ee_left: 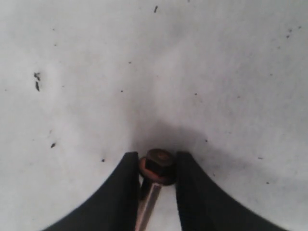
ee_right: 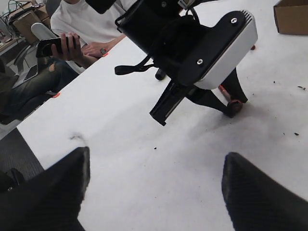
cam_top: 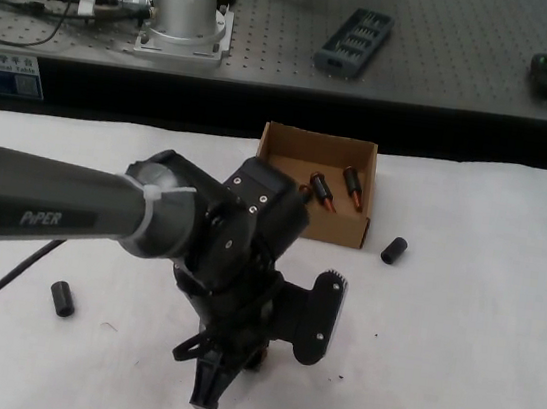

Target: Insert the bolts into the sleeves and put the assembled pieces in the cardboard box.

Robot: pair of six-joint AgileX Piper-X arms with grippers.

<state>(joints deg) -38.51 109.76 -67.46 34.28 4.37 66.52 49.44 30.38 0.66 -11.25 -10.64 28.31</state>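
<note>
Sleeve (cam_top: 61, 298), black and short, is lying loose at the near left of the white table (cam_top: 480, 323), well apart from everything else. To its right, near the middle of the table, the left gripper (cam_top: 206, 392) is pointing steeply down at the surface. Its fingers (ee_left: 127, 192) are closing tightly on a bolt (ee_left: 155, 173), pinching it just under the head, so the head is sticking out past the fingertips while the shaft is running back between them. The bolt head is sitting just above or on the table; contact cannot be told. Farther away and slightly to the right, the cardboard box (cam_top: 291, 144) is standing open, and at least three assembled pieces (cam_top: 320, 193) are lying inside it, one partly hidden behind the left gripper and two side by side, each showing orange and black. Just right of the box's near corner, a second sleeve (cam_top: 395, 250) is resting on the table, close to the box but not touching it. At the near right, the right gripper (ee_right: 156, 154) is hanging over bare table with its fingers spreading wide apart and gripping nothing.
</note>
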